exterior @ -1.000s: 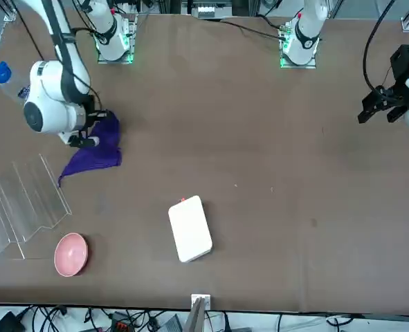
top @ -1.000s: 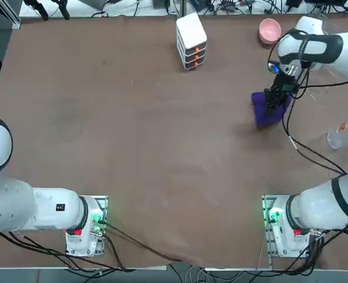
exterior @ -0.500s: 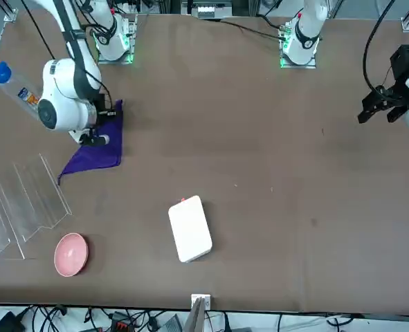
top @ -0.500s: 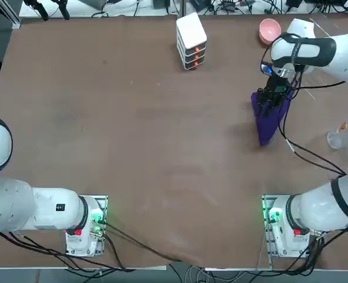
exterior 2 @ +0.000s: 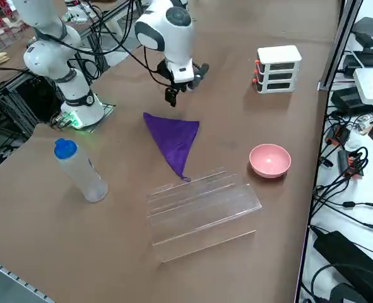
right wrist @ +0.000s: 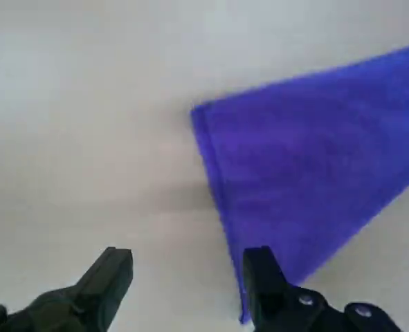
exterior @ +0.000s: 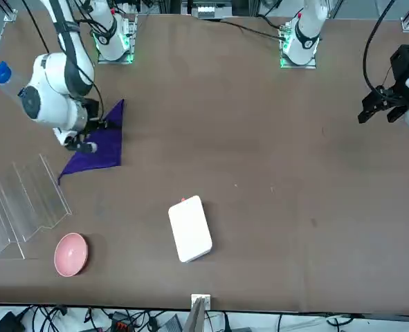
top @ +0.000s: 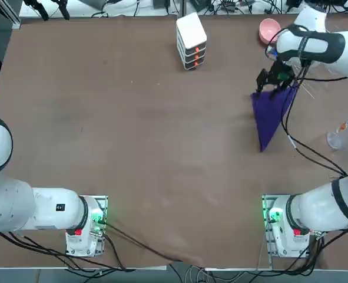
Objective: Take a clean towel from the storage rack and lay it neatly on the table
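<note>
The deep purple-blue towel (top: 271, 115) lies on the brown table (top: 132, 130), spread into a flat triangle (exterior 2: 173, 140) with one tip pointing at the storage rack (exterior 2: 199, 205). My right gripper (top: 272, 81) hovers just above the towel's wide end, over the corner farthest from the rack, and it is open and empty. In the right wrist view the two fingers (right wrist: 114, 266) stand wide apart over bare tabletop, with the towel's corner (right wrist: 315, 159) just beyond them. The clear rod rack (exterior: 24, 200) stands empty beside the towel (exterior: 97, 149).
A pink bowl (exterior 2: 270, 159) sits next to the rack. A white box stack with orange marks (top: 191, 40) stands at the table's far side. A clear bottle with a blue cap (exterior 2: 79, 170) stands at the right edge. Cables trail from the right arm.
The gripper has let go of the towel and lifted away toward the table's far side. The towel, bunched under the fingers before, now lies flat as a triangle.
</note>
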`<state>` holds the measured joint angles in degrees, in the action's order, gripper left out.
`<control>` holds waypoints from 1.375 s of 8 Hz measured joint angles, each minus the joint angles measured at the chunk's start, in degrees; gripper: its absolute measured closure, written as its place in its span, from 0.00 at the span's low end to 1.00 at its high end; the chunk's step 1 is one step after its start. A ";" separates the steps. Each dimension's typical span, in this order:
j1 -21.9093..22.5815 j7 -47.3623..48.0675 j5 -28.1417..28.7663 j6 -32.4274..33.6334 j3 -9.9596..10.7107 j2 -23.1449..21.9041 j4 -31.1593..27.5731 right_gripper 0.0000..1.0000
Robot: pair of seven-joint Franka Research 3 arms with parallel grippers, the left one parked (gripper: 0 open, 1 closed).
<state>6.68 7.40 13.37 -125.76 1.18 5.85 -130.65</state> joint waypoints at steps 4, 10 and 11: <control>1.30 22.53 -13.42 -8.27 -0.54 8.17 1.61 0.06; 4.43 32.32 -18.31 -13.61 -0.27 15.69 5.09 0.08; 4.42 32.33 -18.35 -13.23 -0.23 15.59 5.27 0.08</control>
<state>11.11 39.73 -4.98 -138.99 0.96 21.44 -125.38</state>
